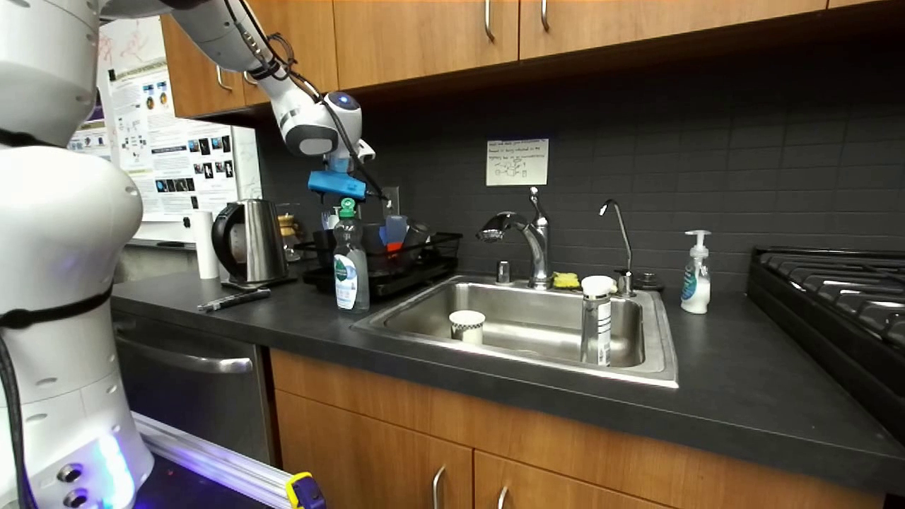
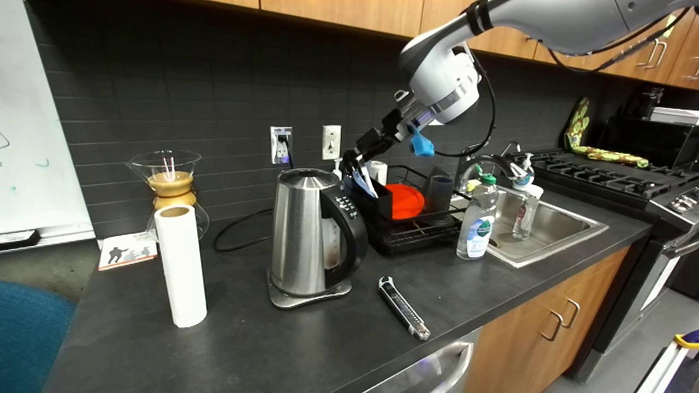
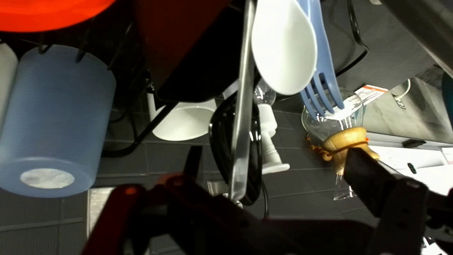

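The white arm (image 1: 67, 212) has black straps (image 2: 479, 16), dark cables (image 1: 15, 424), a blue block (image 1: 337, 184) and a black gripper (image 3: 274, 154)

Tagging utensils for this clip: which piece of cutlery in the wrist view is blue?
The tined blue plastic fork, partly behind the white oval plastic spoon; the long slim metal utensil is silver-grey.

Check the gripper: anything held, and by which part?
Nothing held: the gripper is open, fingers apart, not closed on the metal utensil seen between them in the wrist view.
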### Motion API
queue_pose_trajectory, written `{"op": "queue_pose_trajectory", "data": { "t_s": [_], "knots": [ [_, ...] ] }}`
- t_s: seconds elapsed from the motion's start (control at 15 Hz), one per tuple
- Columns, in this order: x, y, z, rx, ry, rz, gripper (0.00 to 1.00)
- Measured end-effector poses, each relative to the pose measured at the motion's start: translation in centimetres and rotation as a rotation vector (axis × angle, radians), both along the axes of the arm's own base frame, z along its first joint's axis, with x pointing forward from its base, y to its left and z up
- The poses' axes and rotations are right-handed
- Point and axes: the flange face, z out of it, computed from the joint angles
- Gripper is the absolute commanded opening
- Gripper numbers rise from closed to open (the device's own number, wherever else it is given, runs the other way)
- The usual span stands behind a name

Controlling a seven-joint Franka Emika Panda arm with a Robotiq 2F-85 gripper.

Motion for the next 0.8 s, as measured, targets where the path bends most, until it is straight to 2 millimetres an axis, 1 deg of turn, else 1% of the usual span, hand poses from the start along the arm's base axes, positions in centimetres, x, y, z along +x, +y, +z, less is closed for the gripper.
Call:
{"op": "queue_pose_trajectory", "data": {
  "t_s": [0.07, 0.13, 0.33, 0.53, 0.73, 0.8],
  "knots": [
    [-0.03, 0.09, -0.05, 0.005, 0.001, 0.004, 0.93],
    [-0.06, 0.15, -0.09, 0.009, 0.002, 0.007, 0.74],
    [-0.12, 0.20, -0.21, 0.016, 0.002, 0.011, 0.53],
    [-0.13, 0.18, -0.26, 0.020, 0.003, 0.009, 0.27],
    [-0.16, 0.16, -0.33, 0.021, 0.004, 0.009, 0.06],
    [-0.18, 0.14, -0.37, 0.021, 0.005, 0.008, 0.01]
  ]
}}
